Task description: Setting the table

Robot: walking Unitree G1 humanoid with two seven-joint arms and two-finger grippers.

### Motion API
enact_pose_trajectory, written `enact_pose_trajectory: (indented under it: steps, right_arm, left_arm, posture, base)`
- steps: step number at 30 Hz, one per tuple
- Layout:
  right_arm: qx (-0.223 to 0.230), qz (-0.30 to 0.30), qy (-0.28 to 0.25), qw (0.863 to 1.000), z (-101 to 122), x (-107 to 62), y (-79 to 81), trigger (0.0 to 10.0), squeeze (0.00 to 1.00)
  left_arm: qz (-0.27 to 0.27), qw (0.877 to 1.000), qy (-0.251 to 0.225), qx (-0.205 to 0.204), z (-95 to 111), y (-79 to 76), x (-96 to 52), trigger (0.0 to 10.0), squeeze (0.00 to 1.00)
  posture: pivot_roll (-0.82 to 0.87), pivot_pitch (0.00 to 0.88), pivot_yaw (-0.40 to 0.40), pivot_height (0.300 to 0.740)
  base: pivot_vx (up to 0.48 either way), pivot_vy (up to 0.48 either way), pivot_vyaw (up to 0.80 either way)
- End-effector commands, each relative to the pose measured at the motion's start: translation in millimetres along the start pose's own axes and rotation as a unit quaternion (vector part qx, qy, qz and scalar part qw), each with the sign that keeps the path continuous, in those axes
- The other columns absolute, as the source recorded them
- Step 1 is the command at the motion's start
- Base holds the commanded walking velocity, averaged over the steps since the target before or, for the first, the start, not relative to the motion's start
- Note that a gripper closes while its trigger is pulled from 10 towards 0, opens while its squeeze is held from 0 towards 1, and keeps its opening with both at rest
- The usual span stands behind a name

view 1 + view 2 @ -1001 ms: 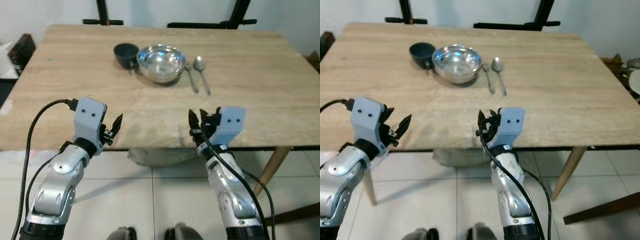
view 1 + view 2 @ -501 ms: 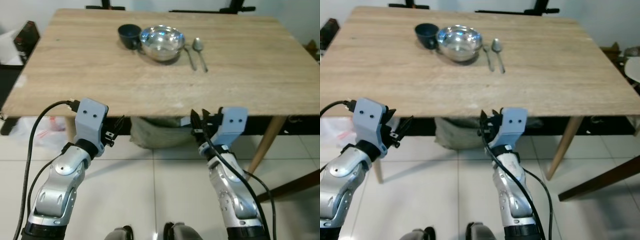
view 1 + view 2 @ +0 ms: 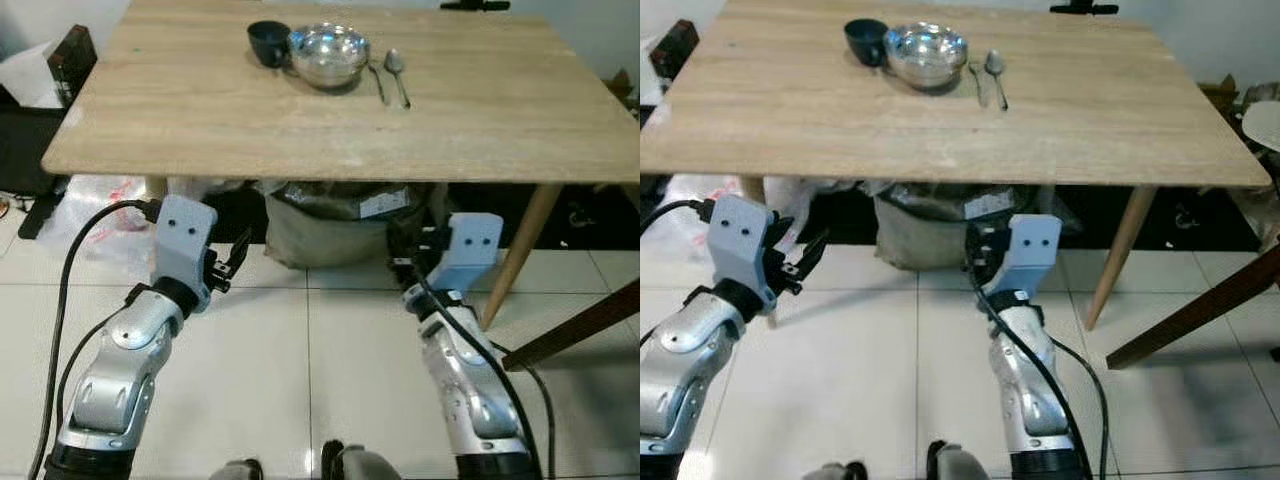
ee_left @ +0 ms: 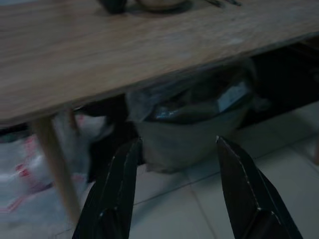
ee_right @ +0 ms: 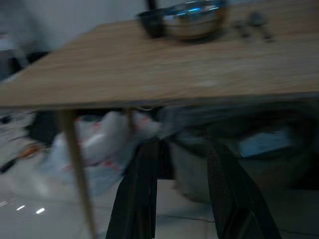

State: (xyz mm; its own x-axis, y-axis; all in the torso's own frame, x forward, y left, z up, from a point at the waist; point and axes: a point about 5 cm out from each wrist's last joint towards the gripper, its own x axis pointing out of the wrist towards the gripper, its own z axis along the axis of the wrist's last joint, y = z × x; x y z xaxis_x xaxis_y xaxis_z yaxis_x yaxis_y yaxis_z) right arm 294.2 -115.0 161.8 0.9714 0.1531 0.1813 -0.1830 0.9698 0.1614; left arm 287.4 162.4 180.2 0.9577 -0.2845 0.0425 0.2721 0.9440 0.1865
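A dark cup (image 3: 267, 42), a steel bowl (image 3: 328, 55) and two pieces of cutlery (image 3: 397, 72) stand in a row at the far side of the wooden table (image 3: 300, 130). Both arms are held out in front of me, short of the table's near edge and over the tiled floor. My left gripper (image 3: 232, 265) is open with nothing between its fingers (image 4: 113, 191). My right gripper (image 3: 407, 252) is also open and holds nothing; its fingers (image 5: 143, 194) point toward the space under the table.
A stuffed sack (image 3: 335, 225) lies under the table, with a white plastic bag (image 3: 105, 205) beside its left leg. A table leg (image 3: 518, 250) stands at the right, and a dark wooden bar (image 3: 590, 320) slants across the floor beyond it.
The whole view has drawn back from the table, so the table now lies farther off and the floor and sack beneath it show. Both grippers stay open, held the same way.
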Motion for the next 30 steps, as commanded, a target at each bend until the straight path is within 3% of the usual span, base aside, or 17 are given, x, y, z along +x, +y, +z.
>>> enact_pose_trajectory:
  steps: [1, 18, 30]
  right_arm:
    - [-0.006, -0.006, 0.006, 1.000, -1.6, -2.1, -4.2, 10.0, 0.00]
    - [-0.010, -0.004, 0.008, 1.000, -2.3, -2.8, -4.9, 10.0, 0.00]
    - [-0.013, -0.005, 0.013, 1.000, -3.3, -3.3, -5.3, 10.0, 0.00]
  left_arm:
    - [-0.001, 1.000, 0.013, 0.000, -5.7, -1.1, -1.6, 10.0, 0.00]
    - [-0.004, 1.000, 0.013, 0.000, -7.1, -2.6, 0.1, 10.0, 0.00]
    - [-0.009, 1.000, 0.024, -0.016, -10.7, -4.3, 0.1, 10.0, 0.00]
  posture:
    - [-0.08, 0.091, 0.050, 0.740]
    - [-0.09, 0.082, 0.048, 0.740]
    - [-0.09, 0.084, 0.049, 0.740]
  base:
    - [-0.307, 0.000, 0.00]
    - [-0.304, 0.000, 0.00]
    - [0.000, 0.000, 0.00]
